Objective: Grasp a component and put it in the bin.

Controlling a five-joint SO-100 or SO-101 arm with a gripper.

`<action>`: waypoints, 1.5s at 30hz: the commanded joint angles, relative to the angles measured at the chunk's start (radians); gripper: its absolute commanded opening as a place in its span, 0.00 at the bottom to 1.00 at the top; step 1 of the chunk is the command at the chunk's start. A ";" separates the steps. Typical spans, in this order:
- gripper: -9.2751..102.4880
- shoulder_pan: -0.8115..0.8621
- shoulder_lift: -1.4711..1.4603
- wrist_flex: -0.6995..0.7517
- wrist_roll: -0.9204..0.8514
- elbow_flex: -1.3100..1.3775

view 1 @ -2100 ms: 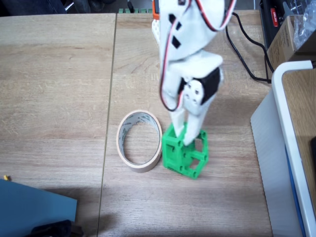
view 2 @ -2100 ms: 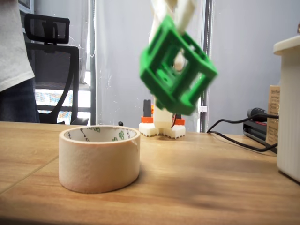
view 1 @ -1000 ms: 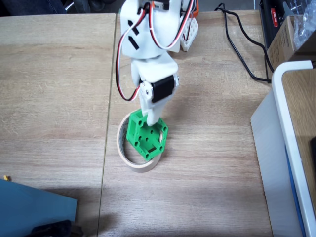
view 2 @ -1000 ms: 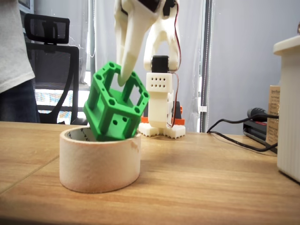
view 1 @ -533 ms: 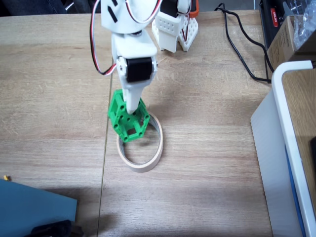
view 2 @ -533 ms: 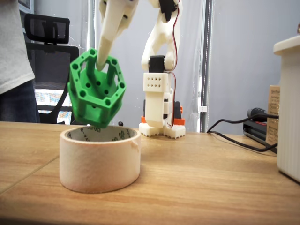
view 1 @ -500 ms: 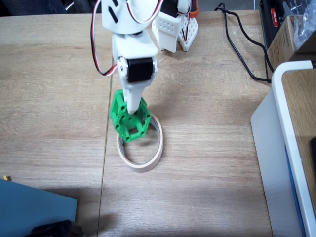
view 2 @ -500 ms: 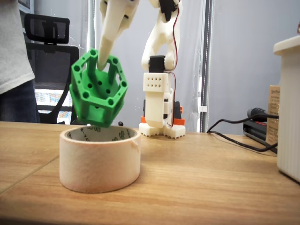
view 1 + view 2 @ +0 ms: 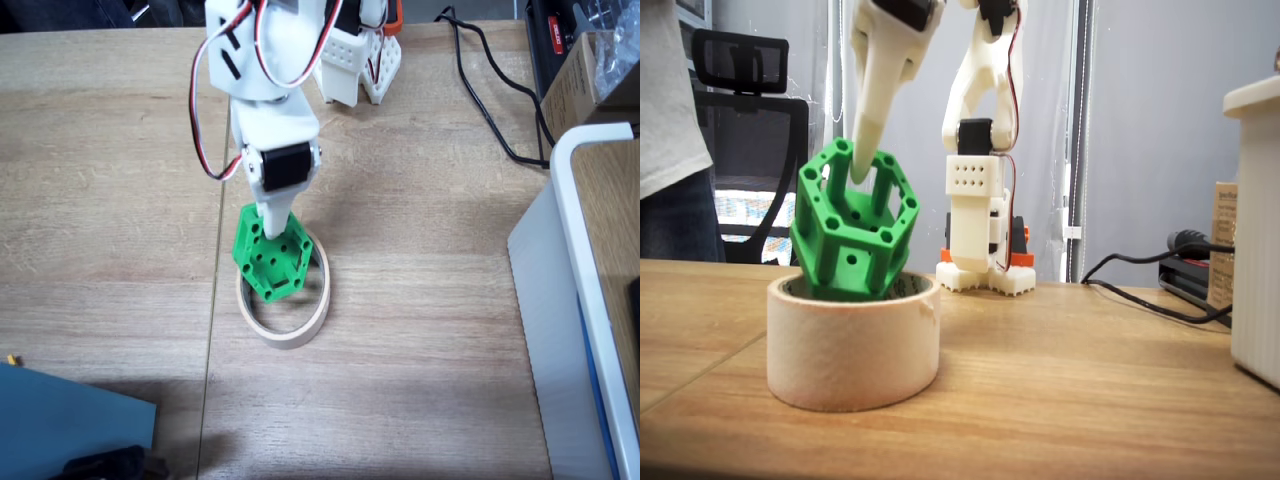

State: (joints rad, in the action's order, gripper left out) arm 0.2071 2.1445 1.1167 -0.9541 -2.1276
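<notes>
In a fixed view from the side, a person's pale shirt [image 9: 665, 90] filled the far left edge beside a black office chair [image 9: 745, 120] standing behind the wooden table [image 9: 1070, 400]. Right of that, my gripper [image 9: 862, 170] reached down with its white fingers pinched on the green hexagonal component [image 9: 853, 235], one finger poking into the piece's open top. The component hung tilted, its lower end dipped inside the beige masking-tape roll [image 9: 853, 345] that served as the bin, its upper part leaning toward the camera and slightly right. In a fixed view from above, my gripper [image 9: 268, 228] held the component [image 9: 273, 262] over the upper left part of the roll [image 9: 296, 325], the green piece overlapping the ring's rim there. Further right in the side view stood my white base [image 9: 980, 240], then a black cable [image 9: 1145, 290] trailing across the table, and at the right edge the large white container [image 9: 1255, 230].
</notes>
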 commanded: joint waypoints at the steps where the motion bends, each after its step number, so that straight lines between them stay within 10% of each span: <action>1: 0.08 0.009 0.006 -0.012 0.008 0.015; 45: 0.23 -0.003 -0.072 -0.014 0.002 0.017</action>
State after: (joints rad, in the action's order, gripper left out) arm 0.2071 2.0463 1.1106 -0.9511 -2.1261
